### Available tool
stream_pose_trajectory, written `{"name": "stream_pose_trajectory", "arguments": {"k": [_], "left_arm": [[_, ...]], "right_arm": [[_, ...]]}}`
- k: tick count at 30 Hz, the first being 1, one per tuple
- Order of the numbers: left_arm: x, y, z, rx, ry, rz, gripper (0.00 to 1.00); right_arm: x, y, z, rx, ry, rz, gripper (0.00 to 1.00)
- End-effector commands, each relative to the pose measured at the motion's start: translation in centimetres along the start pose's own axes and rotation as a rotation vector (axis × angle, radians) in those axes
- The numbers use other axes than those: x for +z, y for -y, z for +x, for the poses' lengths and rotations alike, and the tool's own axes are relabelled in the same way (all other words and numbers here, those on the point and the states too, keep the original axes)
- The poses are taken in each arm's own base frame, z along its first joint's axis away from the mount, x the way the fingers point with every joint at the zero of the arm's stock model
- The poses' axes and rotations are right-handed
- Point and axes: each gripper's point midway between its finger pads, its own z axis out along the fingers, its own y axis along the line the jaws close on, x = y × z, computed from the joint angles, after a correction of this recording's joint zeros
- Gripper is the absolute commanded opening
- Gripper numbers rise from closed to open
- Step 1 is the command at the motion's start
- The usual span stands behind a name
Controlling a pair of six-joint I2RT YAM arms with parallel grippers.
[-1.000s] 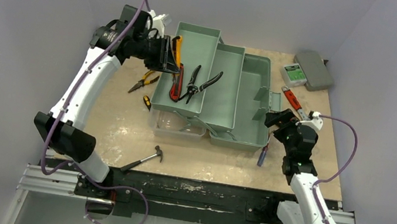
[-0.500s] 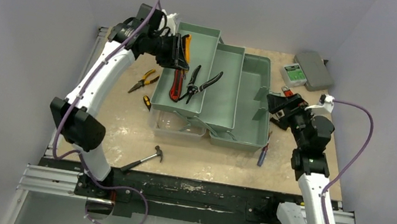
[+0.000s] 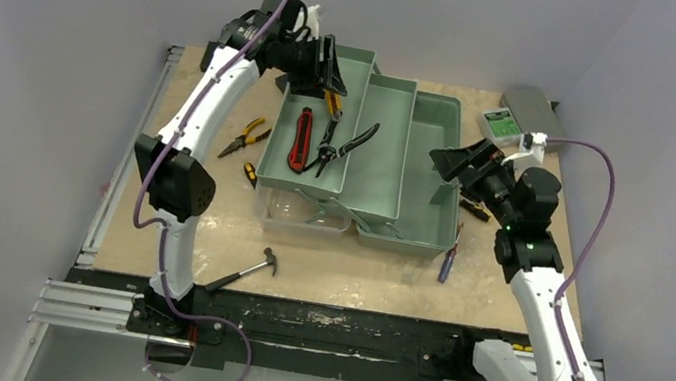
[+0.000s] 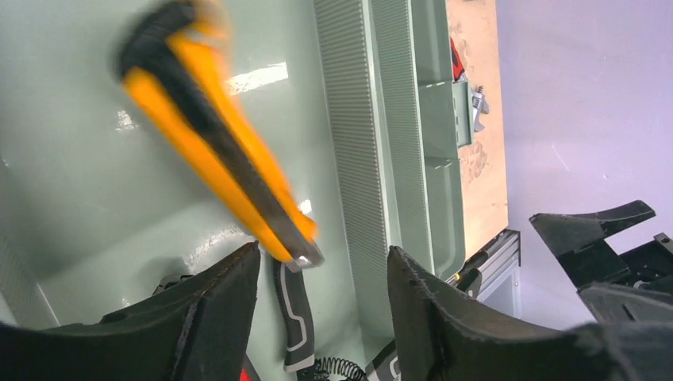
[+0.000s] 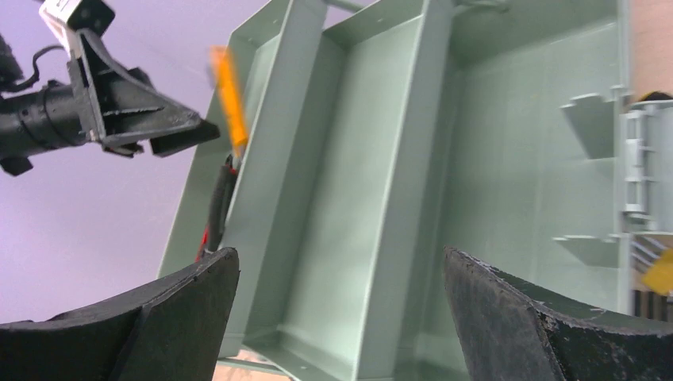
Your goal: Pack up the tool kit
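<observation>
I can read no words or numbers anywhere. The small box (image 3: 503,124) at the far right corner of the table (image 3: 322,269) carries a green and white label, but its print is too small for me to make out. The toolbox (image 3: 424,163) shows no legible marking in my wrist views.

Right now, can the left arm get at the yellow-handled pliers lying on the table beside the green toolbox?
Probably yes. The yellow-handled pliers lie uncovered on the table, left of the sage-green plastic toolbox tray, on that arm's side; the left pincer hangs open close by.
</observation>
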Motion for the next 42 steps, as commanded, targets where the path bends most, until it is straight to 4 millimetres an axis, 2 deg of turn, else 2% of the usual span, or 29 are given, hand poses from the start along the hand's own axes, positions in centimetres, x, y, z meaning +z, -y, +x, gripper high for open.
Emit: {"name": "stream_pose_trajectory", "arguments": {"k": [1,6,14,15,16,20,21,24,26,30,32,37,38,42], "left_arm": [[-2.5,2.5,-2.0,0.043,0.084,0.046,0.63],[-5.2,3.3,-2.5,0.089,0.136,0.02,0.67],[-12.8,3.2,-1.9,0.171,0.309,-0.12,0.7],[-13.0,2.4,-1.0,0.162,0.311,-0.14,0.72],[-14.4,2.4,-0.1,0.149,0.345,-0.144,0.75],[-15.6,0.2,3.3,0.117,0.429,-0.164,0.86],[-16.4,0.0,3.9,0.125,0.46,-0.173,0.88],[-18.4,-1.8,5.6,0.139,0.513,-0.247,0.95],[-19.5,-3.1,6.7,0.151,0.545,-0.302,1.0],[-21.2,-5.8,8.3,0.156,0.59,-0.409,1.0],[-21.4,-6.6,9.0,0.161,0.59,-0.434,1.0],[-21.2,-6.9,9.8,0.177,0.541,-0.44,1.0],[-21.1,-7.0,9.9,0.181,0.534,-0.443,1.0],[-21.1,-7.2,10.2,0.185,0.531,-0.448,1.0]], "right_arm": [[1.1,-3.8,0.3,-0.039,-0.046,-0.047,0.99],[3.5,-7.6,2.0,-0.041,-0.104,-0.101,0.99],[7.6,-10.5,3.7,0.023,-0.158,-0.051,0.97],[8.0,-10.7,4.1,0.036,-0.165,-0.044,0.96],[8.5,-10.9,4.4,0.05,-0.169,-0.038,0.96],[10.2,-11.4,5.8,0.088,-0.189,-0.023,0.93],[10.6,-11.6,6.2,0.093,-0.198,-0.025,0.9],[11.6,-12.1,7.2,0.091,-0.227,-0.035,0.81],[11.9,-12.5,7.6,0.089,-0.235,-0.044,0.69],[11.5,-12.6,7.1,0.081,-0.205,-0.033,0.44],[11.2,-12.7,6.7,0.077,-0.188,-0.028,0.32],[10.5,-13.4,5.9,0.075,-0.175,-0.028,0.03],[10.3,-13.6,5.6,0.075,-0.172,-0.031,0.0],[9.4,-14.7,4.3,0.075,-0.149,-0.047,0.0]]}}
